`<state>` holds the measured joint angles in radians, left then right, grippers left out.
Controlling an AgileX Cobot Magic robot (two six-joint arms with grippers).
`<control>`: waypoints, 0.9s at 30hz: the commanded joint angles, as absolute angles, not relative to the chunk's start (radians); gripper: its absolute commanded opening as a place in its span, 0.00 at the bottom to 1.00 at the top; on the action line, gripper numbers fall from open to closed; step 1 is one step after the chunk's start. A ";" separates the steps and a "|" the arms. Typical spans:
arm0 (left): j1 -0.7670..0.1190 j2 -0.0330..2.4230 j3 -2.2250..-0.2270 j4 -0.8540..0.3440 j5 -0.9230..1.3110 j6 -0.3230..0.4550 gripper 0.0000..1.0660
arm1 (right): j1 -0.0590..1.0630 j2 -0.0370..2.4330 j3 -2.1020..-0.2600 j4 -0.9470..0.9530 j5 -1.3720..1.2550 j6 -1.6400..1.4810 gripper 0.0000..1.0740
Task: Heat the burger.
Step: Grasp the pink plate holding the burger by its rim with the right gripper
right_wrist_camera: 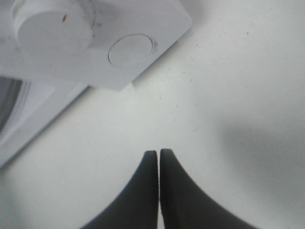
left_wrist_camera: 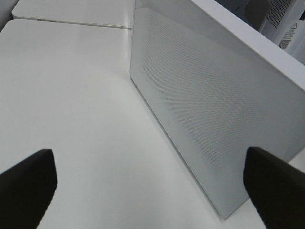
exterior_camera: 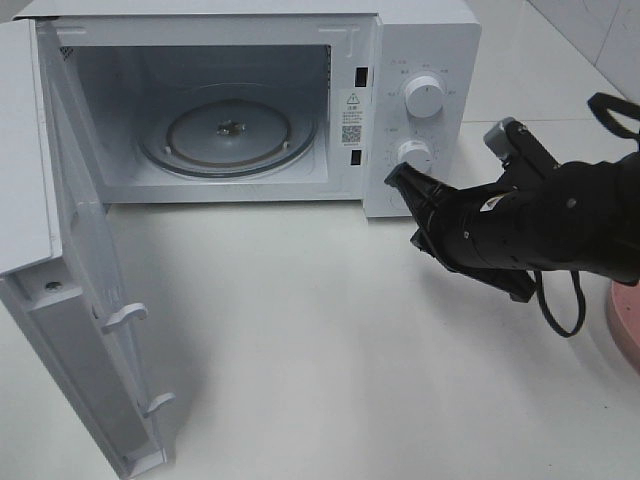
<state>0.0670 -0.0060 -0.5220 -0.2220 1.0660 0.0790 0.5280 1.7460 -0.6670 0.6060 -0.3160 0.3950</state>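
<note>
1. Table (exterior_camera: 330, 350): white surface; it carries all items below.
2. Microwave (exterior_camera: 440, 30): white, at 12 o'clock on the table in the high view. The cavity is open.
3. Door (exterior_camera: 70, 260): swung fully open and extending toward 8 o'clock. The left wrist view shows its perforated face (left_wrist_camera: 205, 109).
4. Right arm (exterior_camera: 560, 225): black, enters from 3 o'clock and reaches toward the control panel.
5. Turntable (exterior_camera: 228, 128): glass disc on the cavity floor, with nothing on it.
6. Plate (exterior_camera: 628, 325): pink, cut off by the frame edge at 4 o'clock.
7. Upper knob (exterior_camera: 425, 97) and lower knob (exterior_camera: 413, 153): on the panel, one above the other.
8. Button (right_wrist_camera: 130, 49): round, at the panel's lower corner.
9. Right gripper (exterior_camera: 393, 177): jaws pressed together with nothing between them (right_wrist_camera: 157, 152). The tip sits over the table, just short of the panel's lower edge.
10. Left gripper (left_wrist_camera: 147, 157): jaws spread wide, holding nothing, facing the door.
11. Burger: shows in no view, so its location cannot be told.
</note>
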 commanded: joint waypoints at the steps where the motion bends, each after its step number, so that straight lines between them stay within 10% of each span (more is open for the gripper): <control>1: 0.071 -0.024 -0.518 -0.224 1.068 0.081 0.94 | 0.490 1.684 -0.664 0.599 -0.130 0.121 0.01; 27: 0.071 -0.024 -0.518 -0.224 1.068 0.081 0.94 | 0.209 1.359 -0.665 0.114 0.610 -0.076 0.06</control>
<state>0.0670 -0.0060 -0.5220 -0.2220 1.0660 0.0790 0.2470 1.3830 -0.6660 0.1550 0.5720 -0.0880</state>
